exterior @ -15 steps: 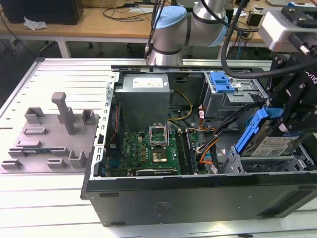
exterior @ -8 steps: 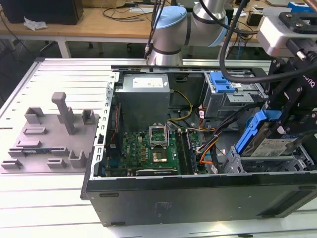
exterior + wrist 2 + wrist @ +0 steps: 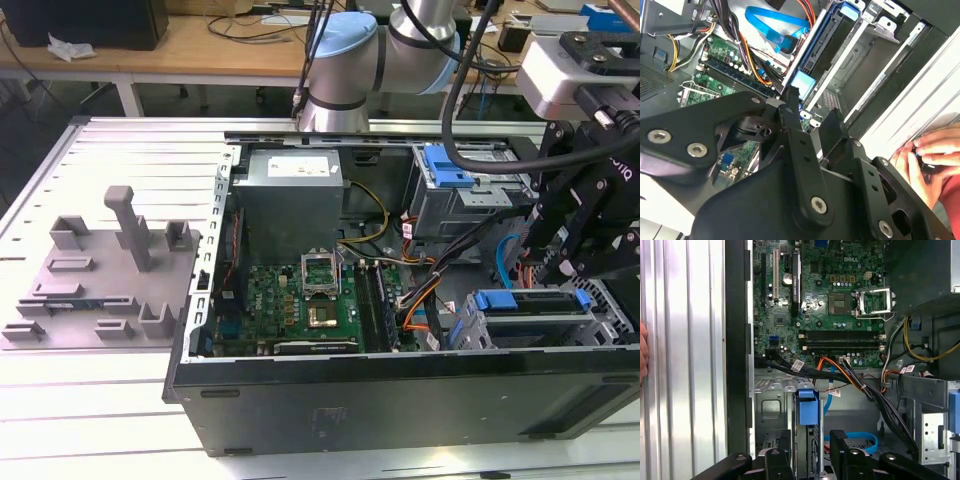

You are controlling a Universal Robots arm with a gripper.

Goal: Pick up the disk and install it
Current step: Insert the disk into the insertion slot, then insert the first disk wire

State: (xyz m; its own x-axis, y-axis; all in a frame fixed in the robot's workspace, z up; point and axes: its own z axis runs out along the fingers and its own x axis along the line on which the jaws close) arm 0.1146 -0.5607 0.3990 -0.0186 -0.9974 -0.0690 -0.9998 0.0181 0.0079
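The disk (image 3: 530, 300), a metal drive in a bright blue frame, sits edge-up in the drive cage at the front corner of the open computer case (image 3: 400, 395), on the exterior view's right. My black gripper (image 3: 560, 250) hangs just above it. In the first wrist view the disk's blue end tab (image 3: 807, 407) lies between my two spread fingers (image 3: 840, 445), with a gap showing beside it. The second wrist view shows the gripper (image 3: 811, 107) open at the end of the disk (image 3: 816, 47).
A second blue bracket (image 3: 447, 165) tops the rear drive cage. Blue and orange cables (image 3: 775, 30) run beside the disk. The motherboard (image 3: 305, 300) fills the case middle. A grey fixture plate (image 3: 100, 270) lies left of the case. A person's hand (image 3: 925, 150) rests on the table outside the case wall.
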